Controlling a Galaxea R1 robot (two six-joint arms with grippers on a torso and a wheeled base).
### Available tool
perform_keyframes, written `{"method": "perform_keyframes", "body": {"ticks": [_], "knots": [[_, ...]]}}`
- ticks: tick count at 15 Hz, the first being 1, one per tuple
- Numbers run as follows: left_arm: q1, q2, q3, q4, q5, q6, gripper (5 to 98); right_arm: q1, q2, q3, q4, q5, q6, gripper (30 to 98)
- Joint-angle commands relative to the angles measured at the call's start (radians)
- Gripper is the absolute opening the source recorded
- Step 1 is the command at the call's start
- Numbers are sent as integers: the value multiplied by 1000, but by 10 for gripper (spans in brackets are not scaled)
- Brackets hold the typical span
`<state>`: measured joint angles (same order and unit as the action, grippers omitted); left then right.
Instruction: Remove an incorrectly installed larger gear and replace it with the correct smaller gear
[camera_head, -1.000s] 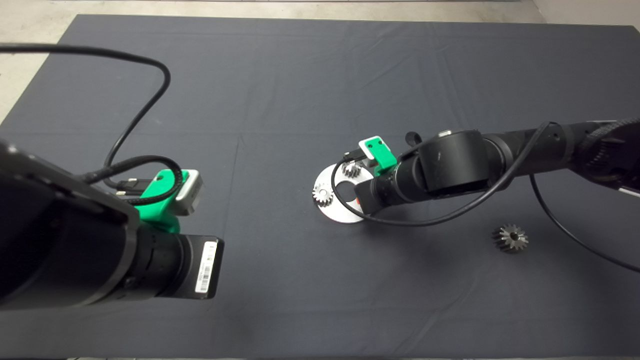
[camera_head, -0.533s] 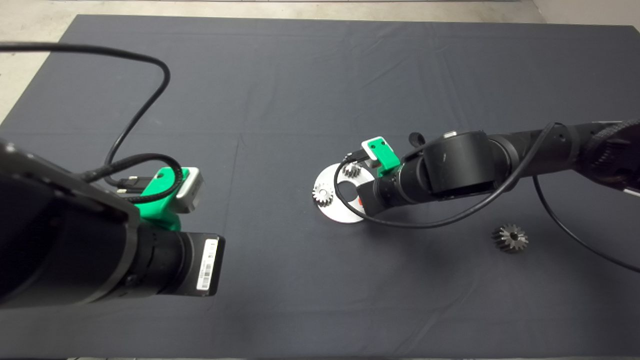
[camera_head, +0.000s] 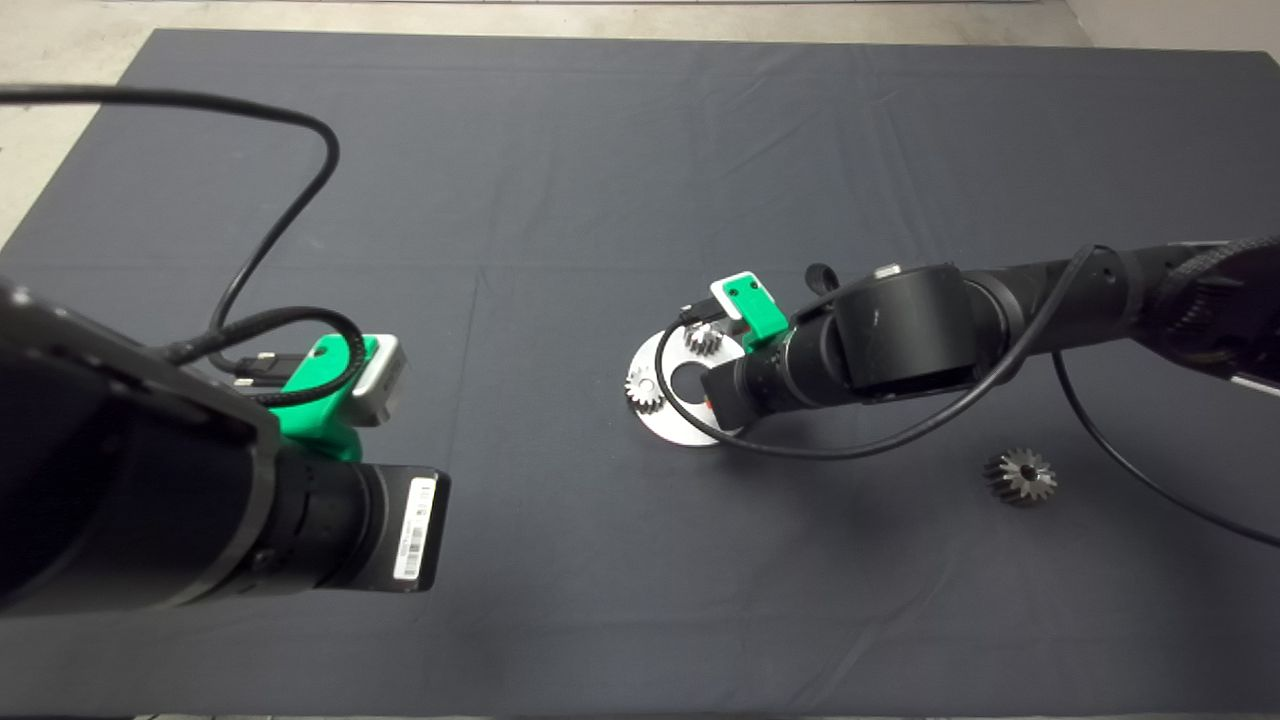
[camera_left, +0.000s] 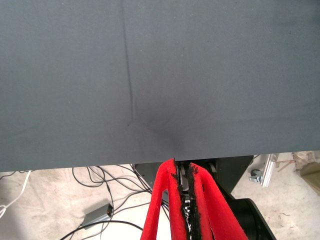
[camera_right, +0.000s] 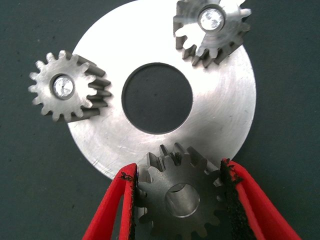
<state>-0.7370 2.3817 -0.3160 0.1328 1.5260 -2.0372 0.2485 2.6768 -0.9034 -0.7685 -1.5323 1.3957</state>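
Observation:
The smaller gear is dark grey steel with a central hole. My right gripper is shut on it, one red finger on each side, and holds it at the rim of the round silvery plate. In the head view the right wrist covers that side of the plate, and the smaller gear is hidden there. The larger gear, dark with flared teeth, lies alone on the mat to the right. My left gripper is shut and empty, parked at the mat's near left edge.
Two shinier silvery gears sit on pins on the plate, around its central hole. They also show in the head view. The left arm fills the lower left. Cables lie on the floor past the mat edge.
My right arm has shifted slightly to the left over the plate, with the smaller gear still in its grip. The left arm and the larger gear have not moved.

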Motion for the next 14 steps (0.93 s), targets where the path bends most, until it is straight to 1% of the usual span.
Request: {"method": "perform_keyframes", "body": {"ticks": [1, 3, 4, 5, 7, 8, 14], "knots": [[7, -2, 11, 45, 71, -6, 53, 22, 5, -26, -52, -85, -7, 351], [11, -2, 11, 51, 71, -6, 53, 26, -9, -16, -49, -85, -12, 351], [15, -2, 9, 53, 71, -7, 53, 26, -18, 7, -48, -86, -12, 351], [21, 0, 9, 54, 71, -18, 53, 26, -35, 46, -49, -86, -8, 351], [25, 0, 9, 64, 71, -18, 53, 26, -53, 52, -48, -86, -6, 351], [30, 1, 9, 71, 71, -20, 53, 26, -54, 54, -48, -86, -6, 351], [30, 3, 11, 71, 71, -20, 53, 23, -30, 45, -48, -86, -7, 351]]}}
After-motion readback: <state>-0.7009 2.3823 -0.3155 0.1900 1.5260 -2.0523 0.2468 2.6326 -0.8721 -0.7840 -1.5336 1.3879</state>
